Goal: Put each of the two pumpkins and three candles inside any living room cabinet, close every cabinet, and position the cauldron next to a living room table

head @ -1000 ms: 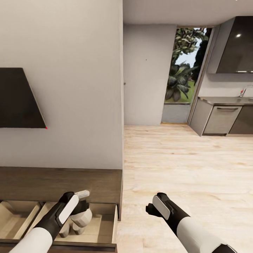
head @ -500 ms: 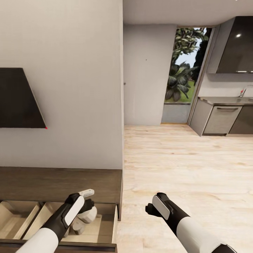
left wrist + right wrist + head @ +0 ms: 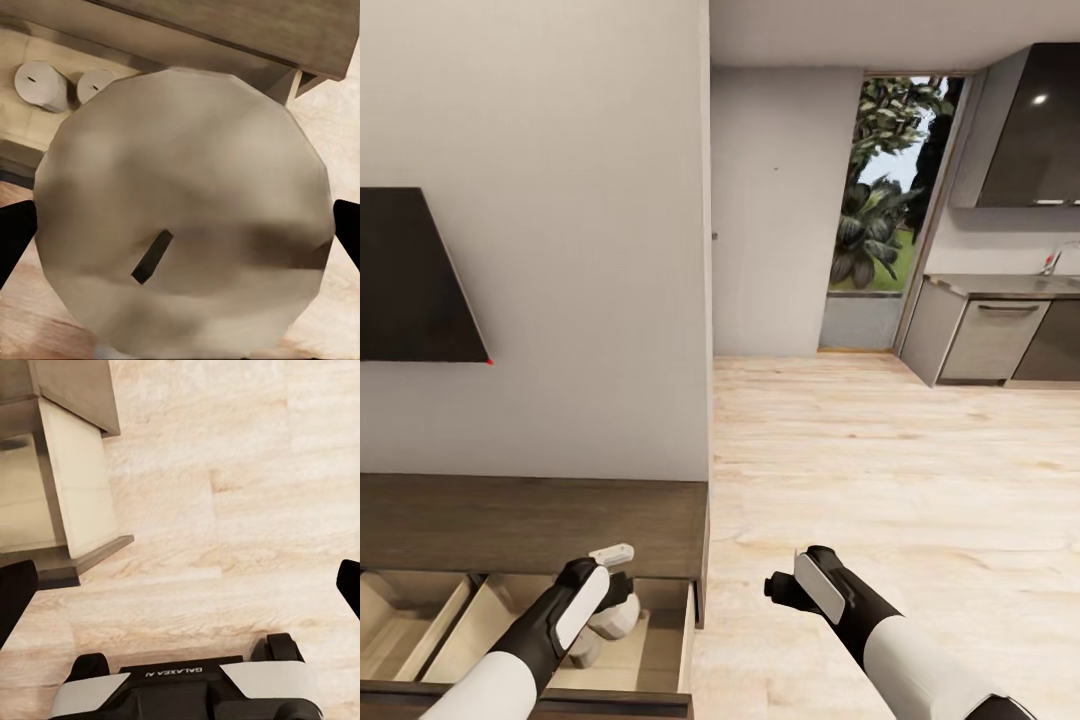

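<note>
My left gripper [image 3: 603, 608] is showing just its fingertips at both edges of its wrist view. The candle [image 3: 184, 210] I'm holding is blocking most of the drawer [image 3: 45, 131].

Even, soft light fills the room, with no hard shadows on the pale plank floor [image 3: 880, 470]; daylight shows brightest through the tall doorway onto green foliage [image 3: 885, 200]; a small glare spot sits on the glossy dark upper kitchen cabinet [image 3: 1040, 100]; the pale grey-white candle [image 3: 184, 217] close to the left wrist camera looks smeared and out of focus; all renders are slightly soft.
</note>
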Controlling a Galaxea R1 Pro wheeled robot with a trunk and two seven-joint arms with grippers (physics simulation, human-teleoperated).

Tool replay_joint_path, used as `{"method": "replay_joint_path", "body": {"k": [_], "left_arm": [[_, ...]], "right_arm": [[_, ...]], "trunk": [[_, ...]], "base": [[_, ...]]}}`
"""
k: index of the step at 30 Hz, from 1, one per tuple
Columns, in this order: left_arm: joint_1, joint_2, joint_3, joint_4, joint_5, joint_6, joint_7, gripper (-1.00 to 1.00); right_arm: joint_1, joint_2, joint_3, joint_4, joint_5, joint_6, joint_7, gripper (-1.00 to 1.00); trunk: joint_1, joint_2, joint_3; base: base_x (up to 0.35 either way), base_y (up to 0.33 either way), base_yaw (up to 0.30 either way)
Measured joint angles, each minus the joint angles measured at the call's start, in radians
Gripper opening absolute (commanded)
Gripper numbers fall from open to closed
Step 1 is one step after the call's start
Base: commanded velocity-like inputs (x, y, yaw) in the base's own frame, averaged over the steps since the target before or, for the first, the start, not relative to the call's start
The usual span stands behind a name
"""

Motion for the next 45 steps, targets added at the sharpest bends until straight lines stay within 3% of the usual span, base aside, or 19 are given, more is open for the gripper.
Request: {"method": "replay_joint_path", "body": {"k": [30, 33, 40, 45], "left_arm": [[-0.001, -0.015, 0.001, 0.013, 0.005, -0.004, -0.002, -1.00], [-0.001, -0.028, -0.003, 0.017, 0.011, -0.008, -0.002, -1.00], [-0.002, -0.043, -0.006, 0.031, -0.032, -0.012, -0.002, -1.00], [-0.002, -0.045, -0.006, 0.031, -0.040, -0.012, -0.002, -1.00]], "right_arm": [[0.000, 0.000, 0.000, 0.000, 0.000, -0.001, 0.004, 1.00], [0.000, 0.001, 0.000, 0.000, 0.000, -0.001, 0.004, 1.00], [0.000, 0.002, 0.000, 0.000, 0.000, -0.001, 0.004, 1.00], [0.000, 0.002, 0.000, 0.000, 0.000, -0.001, 0.004, 1.00]], "trunk": [[0.115, -0.210, -0.094], [0.127, -0.231, -0.104], [0.153, -0.280, -0.126], [0.173, -0.316, -0.141]], "base": [[0.000, 0.000, 0.000], [0.000, 0.000, 0.000], [0.000, 0.000, 0.000], [0.000, 0.000, 0.000]]}}
